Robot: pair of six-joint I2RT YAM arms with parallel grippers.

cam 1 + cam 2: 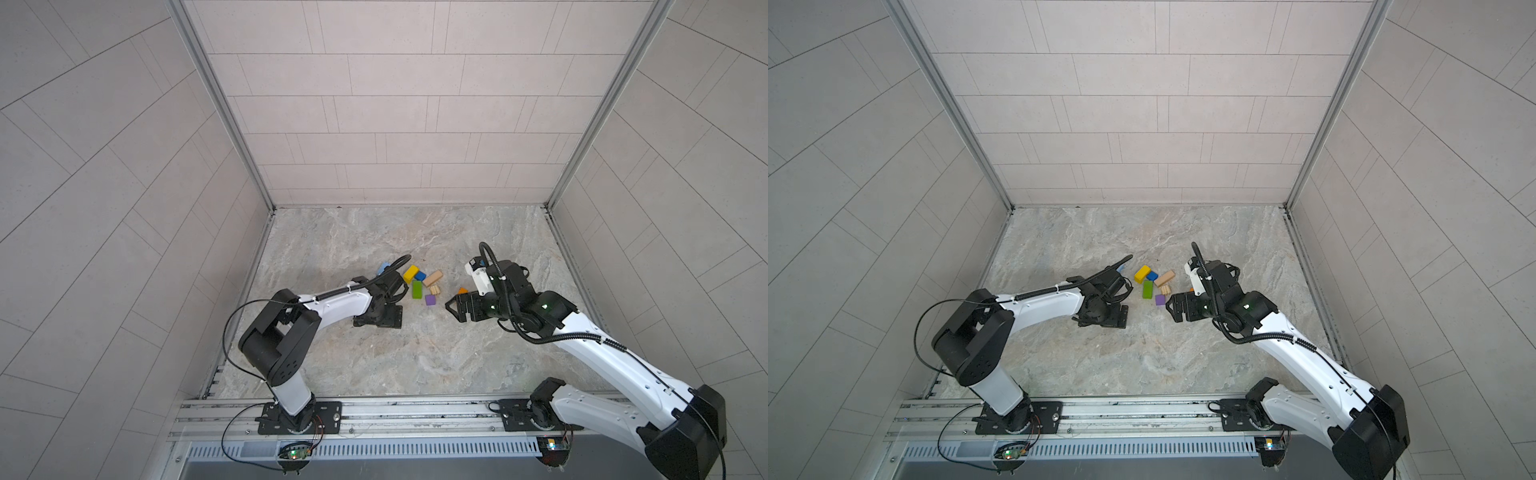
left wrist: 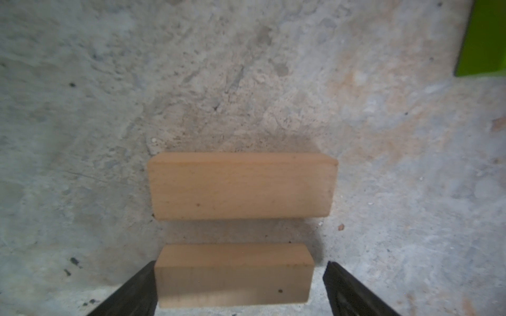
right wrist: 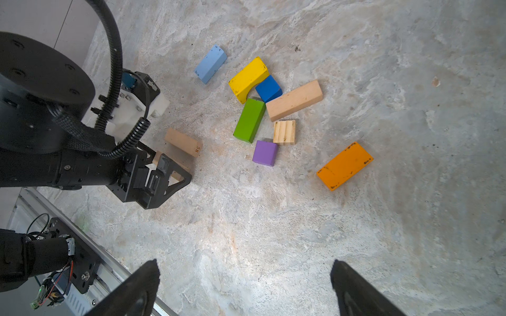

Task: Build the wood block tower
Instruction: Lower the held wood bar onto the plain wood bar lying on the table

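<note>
My left gripper [image 2: 238, 276] stands open, low over the marble floor, around a plain tan bar [image 2: 234, 275]; one finger touches its end and the other stands off with a gap. A second tan bar [image 2: 242, 186] lies parallel just beyond. In the right wrist view the other blocks lie loose and flat: light-blue bar [image 3: 210, 64], yellow arch [image 3: 247, 79], dark-blue cube [image 3: 269, 89], tan bar [image 3: 294, 100], green bar [image 3: 249, 120], striped tan block [image 3: 284, 132], purple cube [image 3: 265, 153], orange bar [image 3: 345, 165]. No blocks are stacked. My right gripper [image 3: 243, 270] hovers open and empty near the orange bar [image 1: 462, 291].
Tiled walls [image 1: 395, 124] enclose the marble floor [image 1: 415, 357] at the back and on both sides. An aluminium rail [image 1: 395, 411] with both arm bases runs along the front edge. The left gripper [image 1: 378, 319] sits just left of the block cluster, the right gripper [image 1: 453, 306] just right of it.
</note>
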